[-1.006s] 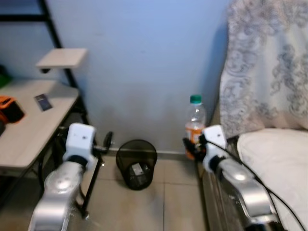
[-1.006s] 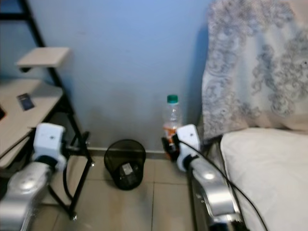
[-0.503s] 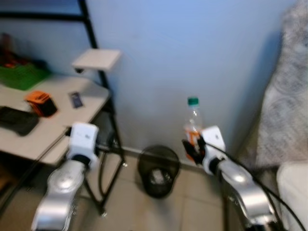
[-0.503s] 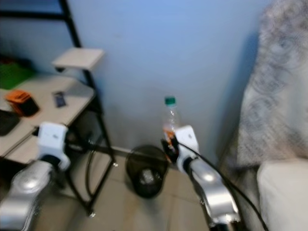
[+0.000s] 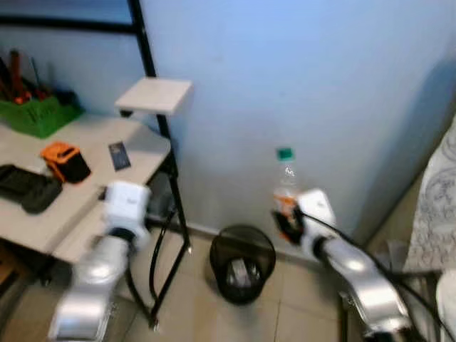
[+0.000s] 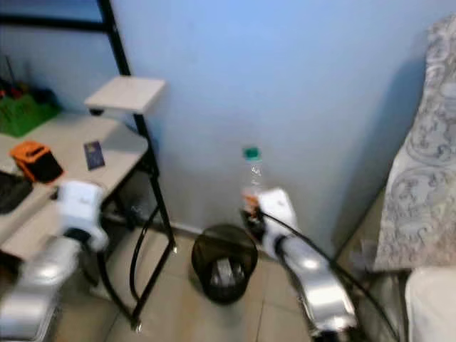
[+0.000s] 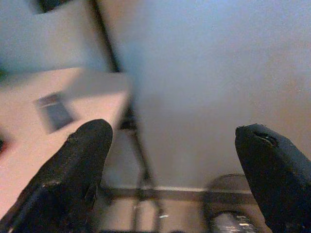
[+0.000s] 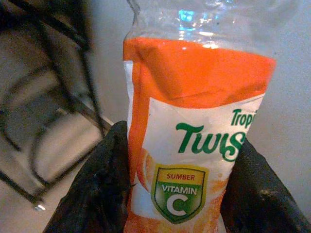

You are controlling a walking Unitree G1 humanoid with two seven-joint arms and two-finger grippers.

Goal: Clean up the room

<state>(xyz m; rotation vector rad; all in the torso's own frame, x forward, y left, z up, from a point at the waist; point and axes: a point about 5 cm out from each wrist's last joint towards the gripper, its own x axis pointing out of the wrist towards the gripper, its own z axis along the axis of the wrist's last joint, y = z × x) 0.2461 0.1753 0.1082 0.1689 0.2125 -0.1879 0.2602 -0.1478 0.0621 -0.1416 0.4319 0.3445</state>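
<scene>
A clear plastic bottle point(image 5: 286, 187) with a green cap and an orange label stands upright in my right gripper point(image 5: 286, 222), which is shut on its lower part. In the right wrist view the black fingers point(image 8: 99, 189) press both sides of the orange label of the bottle point(image 8: 194, 131). A black mesh wastebasket point(image 5: 243, 263) with some litter inside stands on the tiled floor by the blue wall, below and left of the bottle. My left gripper point(image 7: 175, 160) is open and empty, held near the desk's corner, facing the wall.
A light wooden desk point(image 5: 85, 185) on black legs stands at the left, holding an orange box point(image 5: 65, 161), a dark card point(image 5: 118, 156), black items and a green bin point(image 5: 39, 114). A small shelf point(image 5: 154, 95) juts from a black post. A patterned bed cover point(image 6: 424, 164) hangs at right.
The camera has swung left: the desk fills more of the picture and the bed has slid toward the right edge. The bottle stays held in my right gripper, now nearer above the wastebasket.
</scene>
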